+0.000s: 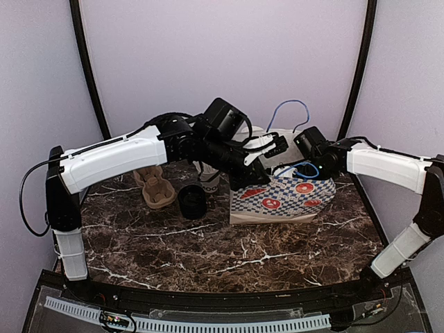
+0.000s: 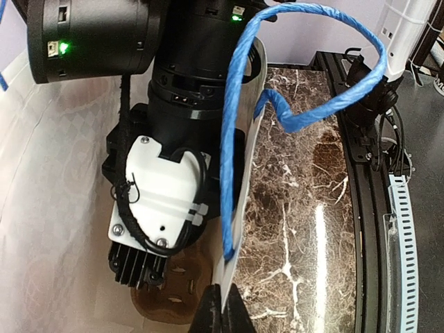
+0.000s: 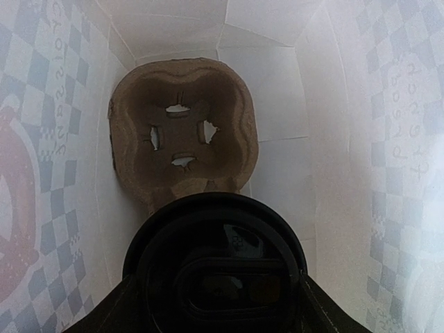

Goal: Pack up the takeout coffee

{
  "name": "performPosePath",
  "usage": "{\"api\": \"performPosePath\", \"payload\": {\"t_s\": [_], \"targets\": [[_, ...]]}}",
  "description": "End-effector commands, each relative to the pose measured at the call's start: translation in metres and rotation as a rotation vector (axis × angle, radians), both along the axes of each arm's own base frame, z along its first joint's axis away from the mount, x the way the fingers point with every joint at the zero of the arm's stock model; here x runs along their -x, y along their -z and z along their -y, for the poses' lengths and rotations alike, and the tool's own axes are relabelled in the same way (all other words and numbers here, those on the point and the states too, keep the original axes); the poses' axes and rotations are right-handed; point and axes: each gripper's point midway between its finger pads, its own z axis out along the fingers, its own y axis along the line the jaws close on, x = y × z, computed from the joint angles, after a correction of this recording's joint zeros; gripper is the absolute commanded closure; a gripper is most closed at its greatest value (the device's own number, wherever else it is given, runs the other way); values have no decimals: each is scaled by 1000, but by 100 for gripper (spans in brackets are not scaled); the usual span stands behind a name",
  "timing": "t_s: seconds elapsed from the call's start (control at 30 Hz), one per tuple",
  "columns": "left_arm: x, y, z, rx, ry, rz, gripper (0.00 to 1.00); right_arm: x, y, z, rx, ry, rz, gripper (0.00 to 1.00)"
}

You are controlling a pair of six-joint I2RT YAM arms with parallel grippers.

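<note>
The takeout coffee (image 3: 216,274) occupies the lower centre of the right wrist view, inside the paper bag (image 1: 277,201). Only its round black lid (image 3: 216,236) shows: glossy plastic with a raised rim and a recessed oval panel. The cup body is hidden beneath the lid, so its lettering cannot be read.

The right gripper (image 3: 216,302) has its jaws partly spread and closed on the coffee. Its dark fingers (image 3: 132,305) are cut off at the lower corners of the frame.

Above the lid in that view, a brown pulp carrier (image 3: 180,132) lies on the bag floor. It is matte and lobed, with four small cut-outs at its centre. The bag's inner walls are white, and the checked print shows through them faintly.

In the left wrist view, the left gripper (image 2: 222,316) is at the lower edge of the frame, pinched fully shut on the bag's rim. A blue twisted handle (image 2: 229,139) loops above it.

In the top view, the bag stands right of centre on the dark marble table (image 1: 208,257). Only the right gripper is hidden there by the bag.

Left of the bag stand these items:
- A second pulp carrier (image 1: 154,189).
- A black cylindrical item (image 1: 192,201) whose identity is unclear.
- A white cup (image 1: 209,180), partly covered by the left arm.
</note>
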Motion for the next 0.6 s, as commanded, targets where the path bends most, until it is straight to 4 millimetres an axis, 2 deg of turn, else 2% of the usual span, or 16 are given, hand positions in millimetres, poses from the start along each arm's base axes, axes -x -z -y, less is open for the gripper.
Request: {"api": "performPosePath", "payload": {"t_s": [0.0,0.13,0.2,0.27,0.3,0.33,0.57], "targets": [[10,-74,-6,179,29,76,100,34,47,30,136,141,-228,43],[11,-72,-5,180,31,67,100,36,33,26,106,112,-207,38],[11,-71,-5,181,32,64,100,40,18,20,68,84,-211,32],[11,-71,-5,180,32,59,100,45,0,12,17,56,-212,19],[11,-70,-5,181,34,58,100,48,-8,8,-2,42,-211,7],[12,-69,-4,180,37,53,100,52,-14,4,-14,28,-213,2],[13,-61,3,187,53,23,100,75,-60,-20,-99,-52,-221,1]]}}
